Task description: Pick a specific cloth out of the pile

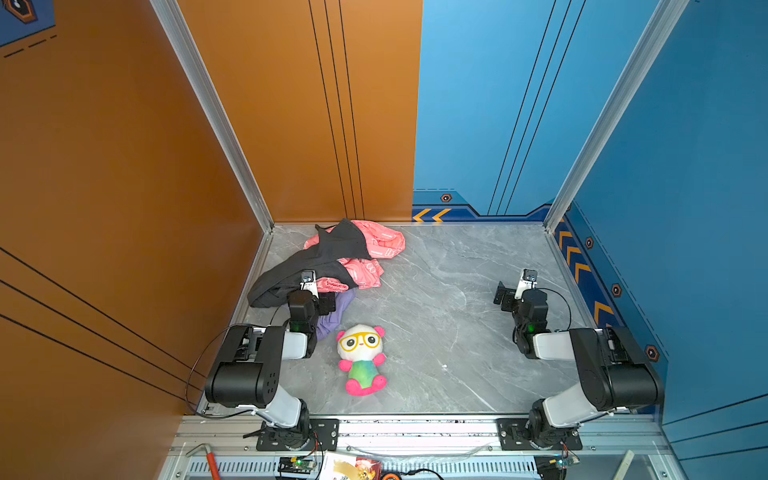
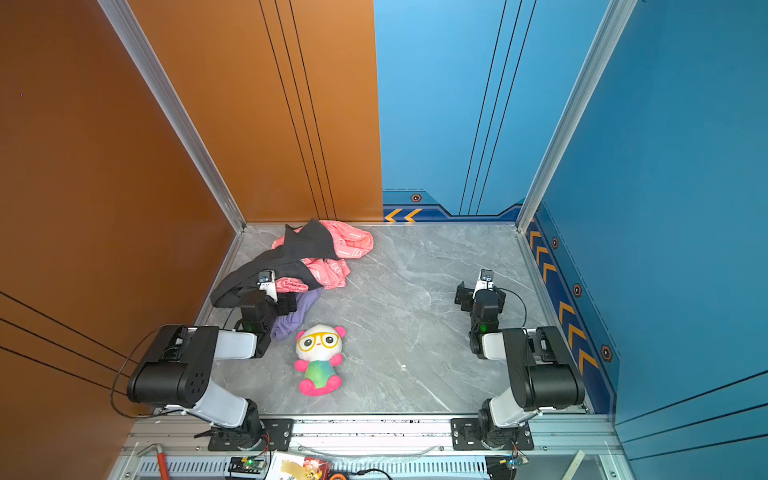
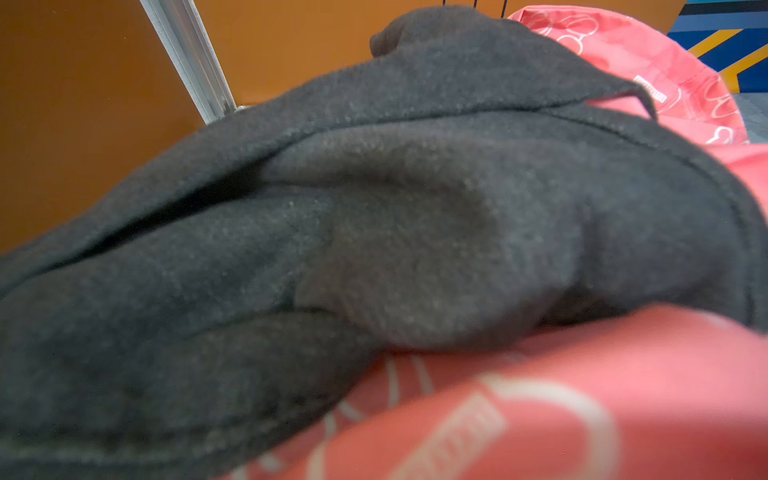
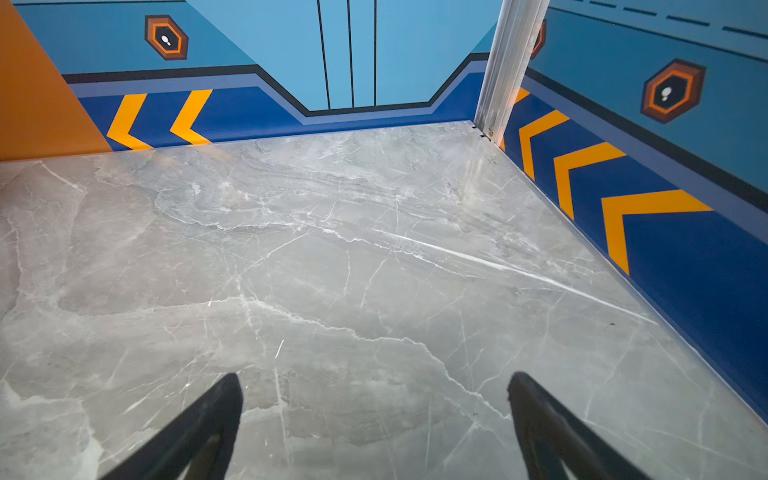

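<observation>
Well, the left gripper (image 1: 318, 293) hung low at the near edge of the pile (image 1: 332, 257), jaws apparently spread and pinching nothing I could see. Its wrist cam was filled by the black-grey garment (image 3: 374, 232) and coral-pink cloth (image 3: 582, 395), fingertips out of shot. The right gripper (image 4: 374, 378) sat spread too, over bare table (image 4: 374, 249), well apart. The lilac cloth (image 1: 338, 309) lay partly tucked under pile and arm, just beside the plush toy (image 1: 361, 357). Risk, imo: closing there would prob. catch black or pink fabric w/ the lilac — dragging the whole heap, or bumping the toy.
</observation>
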Tool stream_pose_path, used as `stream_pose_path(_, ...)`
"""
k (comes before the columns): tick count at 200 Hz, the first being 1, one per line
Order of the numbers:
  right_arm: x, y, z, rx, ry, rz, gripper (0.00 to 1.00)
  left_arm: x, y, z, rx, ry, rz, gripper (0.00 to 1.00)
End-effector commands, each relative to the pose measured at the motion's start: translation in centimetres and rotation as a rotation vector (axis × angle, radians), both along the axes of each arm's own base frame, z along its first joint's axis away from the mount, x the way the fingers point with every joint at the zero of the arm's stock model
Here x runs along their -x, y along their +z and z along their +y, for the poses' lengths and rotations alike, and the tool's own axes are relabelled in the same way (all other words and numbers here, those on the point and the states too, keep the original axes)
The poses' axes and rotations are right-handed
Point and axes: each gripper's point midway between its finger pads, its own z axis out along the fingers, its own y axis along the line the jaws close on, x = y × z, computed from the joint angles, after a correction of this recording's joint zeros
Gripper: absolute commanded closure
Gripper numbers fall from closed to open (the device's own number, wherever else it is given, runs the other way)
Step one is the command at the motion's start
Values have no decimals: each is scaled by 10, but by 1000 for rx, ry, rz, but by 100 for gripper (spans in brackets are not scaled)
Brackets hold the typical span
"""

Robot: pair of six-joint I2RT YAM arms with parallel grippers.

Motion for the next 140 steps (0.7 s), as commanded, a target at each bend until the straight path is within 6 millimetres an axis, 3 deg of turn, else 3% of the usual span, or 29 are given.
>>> stream_pose_path(1,1,-3,-2,5,-3,5,0,-3,6,-4,-16,-15,-23,2)
stream_pose_path(140,1,-2,-2,6,-7,5,0,-3,5,-4,-17,-15,-22,2)
